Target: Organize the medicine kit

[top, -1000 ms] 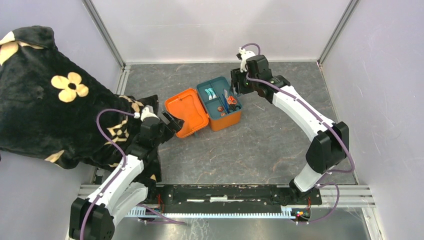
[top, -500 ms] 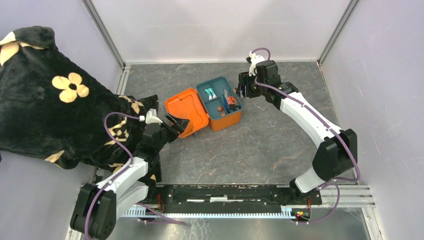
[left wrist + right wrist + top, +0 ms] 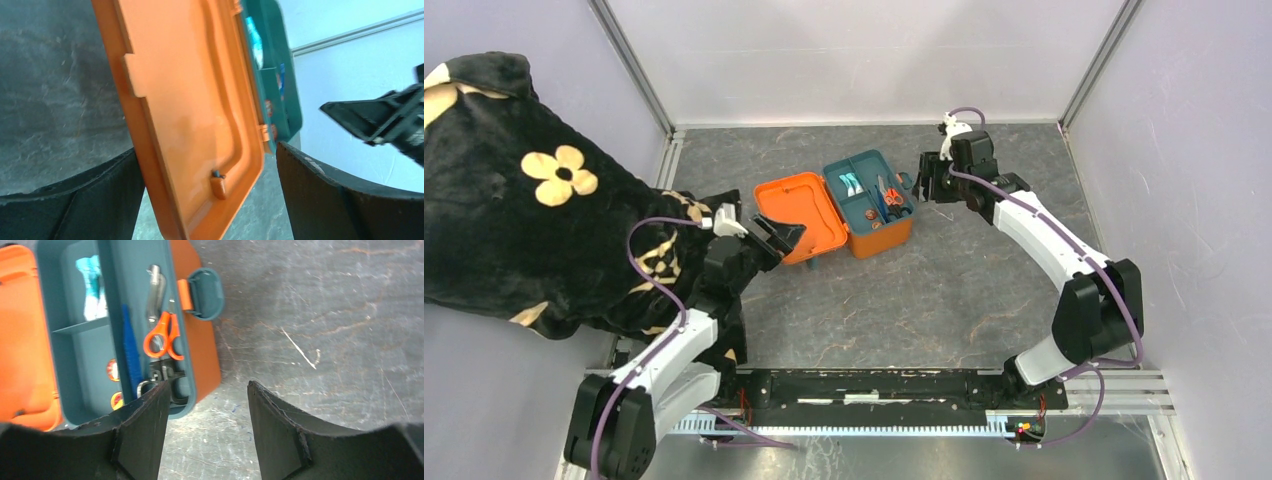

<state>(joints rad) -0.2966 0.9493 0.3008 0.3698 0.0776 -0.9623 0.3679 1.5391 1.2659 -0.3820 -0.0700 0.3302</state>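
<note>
Top cam: medicine kit (image 3: pixel 886 238) open mid-table, an arm at each side.

Kit sits centre of the grey table (image 3: pixel 944 290). Orange lid (image 3: pixel 802 208) is swung out to the left and looks tilted up rather than flat. Teal tray (image 3: pixel 864 207) is seated in the base, with orange-handled scissors (image 3: pixel 893 197) in its right compartment and light blue packets (image 3: pixel 851 182) in the far-left one. Other small bits are too tiny to tell. Left gripper (image 3: pixel 786 232) is at the lid's near-left edge, fingers spread wide; contact can't be confirmed from up here. Right gripper (image 3: pixel 927 180) is just beside the kit's right side, jaws apart. Black cloth with yellow flowers (image 3: pixel 534 190) is bunched along the left wall beside the left arm.
</note>
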